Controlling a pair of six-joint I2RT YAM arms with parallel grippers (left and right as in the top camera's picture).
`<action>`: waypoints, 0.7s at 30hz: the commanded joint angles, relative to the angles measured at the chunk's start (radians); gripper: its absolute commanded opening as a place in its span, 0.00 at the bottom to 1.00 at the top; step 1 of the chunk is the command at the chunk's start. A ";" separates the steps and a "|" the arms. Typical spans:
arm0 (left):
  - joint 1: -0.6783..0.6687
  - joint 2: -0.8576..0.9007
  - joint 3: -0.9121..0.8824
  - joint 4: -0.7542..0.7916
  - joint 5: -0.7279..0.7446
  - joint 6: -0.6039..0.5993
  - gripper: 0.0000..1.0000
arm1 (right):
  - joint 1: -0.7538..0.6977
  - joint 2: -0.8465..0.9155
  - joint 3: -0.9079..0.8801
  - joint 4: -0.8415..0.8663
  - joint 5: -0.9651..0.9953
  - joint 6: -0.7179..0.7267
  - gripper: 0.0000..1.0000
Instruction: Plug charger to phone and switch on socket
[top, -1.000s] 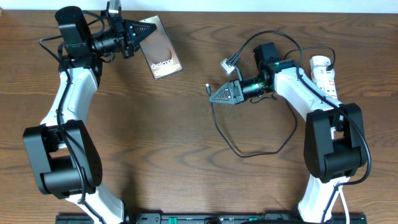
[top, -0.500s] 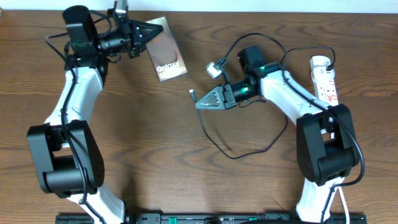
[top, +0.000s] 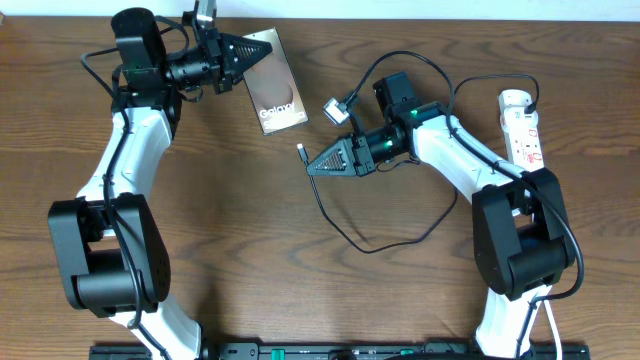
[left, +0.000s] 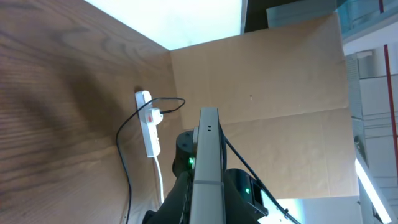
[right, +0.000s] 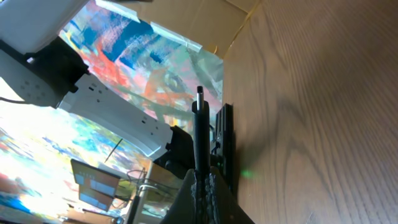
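The phone (top: 276, 87), a brown slab with white "Galaxy" lettering, is held off the table at the back. My left gripper (top: 262, 48) is shut on its far end; in the left wrist view the phone (left: 206, 158) shows edge-on between the jaws. My right gripper (top: 312, 166) is shut on the charger (top: 302, 152), whose small connector tip sticks out toward the phone, a short gap below it. The tip (right: 199, 112) shows in the right wrist view. The black cable (top: 385, 243) loops over the table. The white socket (top: 522, 125) lies at the far right.
A wrist camera with its cable is mounted on the right arm (top: 455, 150). The socket strip also shows in the left wrist view (left: 148, 123), in front of a cardboard wall (left: 261, 87). The left arm (top: 130, 170) runs along the left side.
The left gripper has carried the phone to the right. The right gripper has moved left with the charger, so the tip and the phone are closer together.
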 joint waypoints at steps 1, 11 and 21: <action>0.003 0.002 0.016 0.010 -0.008 0.005 0.07 | 0.000 -0.044 -0.005 0.024 -0.034 0.001 0.01; 0.003 0.002 0.016 0.010 -0.012 0.005 0.07 | 0.026 -0.051 -0.005 0.274 -0.026 0.243 0.01; 0.003 0.002 0.016 0.010 -0.011 0.005 0.07 | 0.049 -0.051 -0.005 0.377 -0.018 0.343 0.01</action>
